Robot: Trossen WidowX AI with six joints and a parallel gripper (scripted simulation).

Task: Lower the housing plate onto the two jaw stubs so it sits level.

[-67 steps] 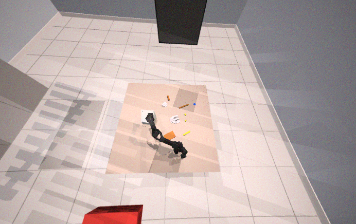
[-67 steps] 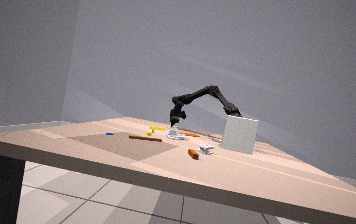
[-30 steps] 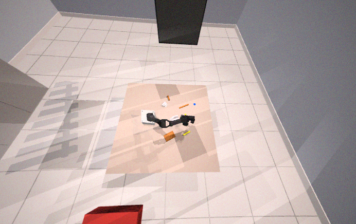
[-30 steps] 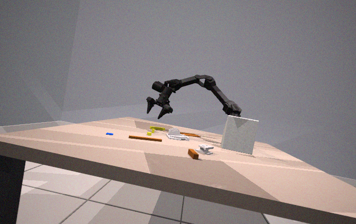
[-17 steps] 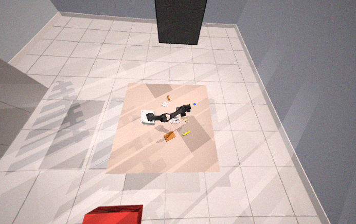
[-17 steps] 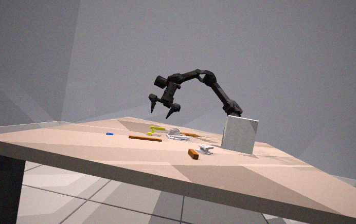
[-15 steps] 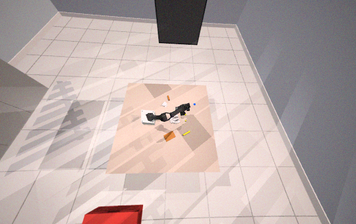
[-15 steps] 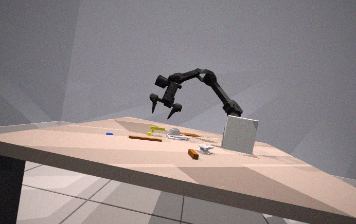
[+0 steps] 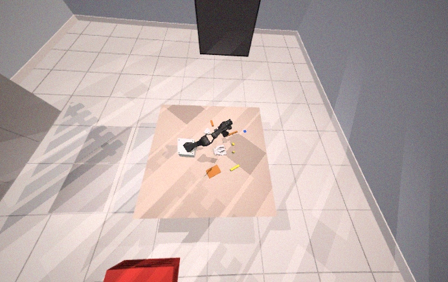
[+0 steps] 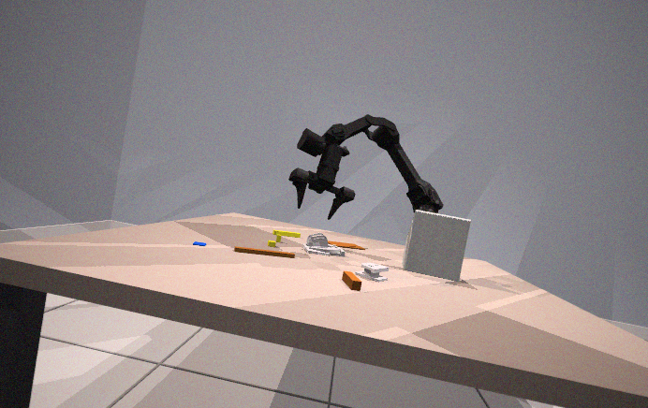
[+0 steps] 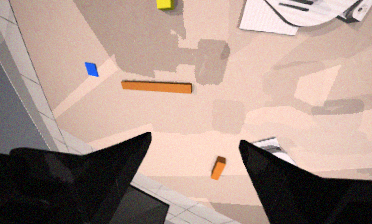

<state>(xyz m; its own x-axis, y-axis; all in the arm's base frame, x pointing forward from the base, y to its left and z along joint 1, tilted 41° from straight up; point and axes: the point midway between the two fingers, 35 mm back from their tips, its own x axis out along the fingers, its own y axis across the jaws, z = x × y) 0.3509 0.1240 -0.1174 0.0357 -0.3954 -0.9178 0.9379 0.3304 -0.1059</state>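
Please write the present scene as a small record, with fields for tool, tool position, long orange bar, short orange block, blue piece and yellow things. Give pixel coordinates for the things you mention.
tool: open, holding nothing [image 10: 314, 213] [image 11: 196, 137]
tool position: raised above the table [image 9: 197, 203] [image 10: 214, 298]
long orange bar: lying on the table [image 9: 232, 132] [image 10: 264, 252] [image 11: 157, 87]
short orange block: beside a small white part [image 9: 207, 130] [image 10: 375, 269]
blue piece: flat [image 9: 245, 131] [image 10: 199, 243] [image 11: 91, 69]
yellow things: two small cubes, one bar

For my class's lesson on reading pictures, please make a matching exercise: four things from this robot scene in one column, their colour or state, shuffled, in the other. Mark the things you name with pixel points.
Column one
1. gripper [image 10: 314, 213] [image 11: 194, 139]
2. small flat square [image 9: 245, 131] [image 10: 199, 243] [image 11: 91, 69]
3. broad thin plate [image 9: 213, 171]
4. long bar beyond the two little cubes from the long orange bar [image 9: 235, 167]

Column two
A. yellow
B. open, nothing between its fingers
C. orange
D. blue

Right pairs: 1-B, 2-D, 3-C, 4-A
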